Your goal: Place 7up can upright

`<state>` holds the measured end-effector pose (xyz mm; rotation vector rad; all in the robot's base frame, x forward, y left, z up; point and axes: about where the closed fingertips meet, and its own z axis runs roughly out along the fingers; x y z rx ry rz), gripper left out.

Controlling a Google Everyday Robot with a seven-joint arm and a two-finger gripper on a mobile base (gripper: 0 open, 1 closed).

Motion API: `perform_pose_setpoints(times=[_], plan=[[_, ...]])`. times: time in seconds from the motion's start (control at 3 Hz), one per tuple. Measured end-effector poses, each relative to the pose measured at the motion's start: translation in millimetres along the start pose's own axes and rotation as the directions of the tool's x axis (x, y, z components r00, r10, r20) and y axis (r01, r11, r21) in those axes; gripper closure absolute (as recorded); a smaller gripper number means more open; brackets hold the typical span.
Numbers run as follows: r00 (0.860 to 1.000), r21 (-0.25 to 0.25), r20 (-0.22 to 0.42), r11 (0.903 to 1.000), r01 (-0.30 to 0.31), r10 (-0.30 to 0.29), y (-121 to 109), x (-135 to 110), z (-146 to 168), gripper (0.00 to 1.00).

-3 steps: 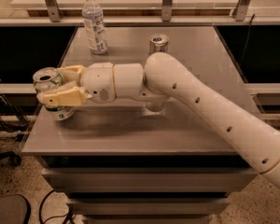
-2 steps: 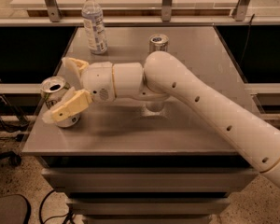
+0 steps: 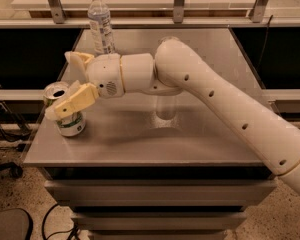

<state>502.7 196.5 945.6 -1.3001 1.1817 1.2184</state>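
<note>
Since a second ago the gripper has opened a little wider. Back then its two fingers were already mostly open by the 7up can. Now they are spread wide apart. The arm has also lifted up a little since then, and it now covers the silver can.

The 7up can stands up straight on the table. It is close to the left edge, nearer the front-left corner than the back-left one. Its open silver top faces up, and its white and green side faces the front edge.

The gripper is over the left edge of the table, right by the top of the 7up can. The near finger slants down across the top part of the can (I cannot tell if it touches the can or is just in front of it). The far finger points up and away from the can, toward the back-left corner.

A water bottle stands near the back-left corner. The silver can stands near the middle of the back edge, hidden behind the arm. The arm reaches in from the front-right corner.
</note>
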Motion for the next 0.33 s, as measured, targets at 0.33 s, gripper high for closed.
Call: perform_pose_setpoints(times=[0.33], plan=[[1.0,-0.002,-0.015,1.0,-0.005,0.005,-6.2,-8.2,-1.3,0.0]])
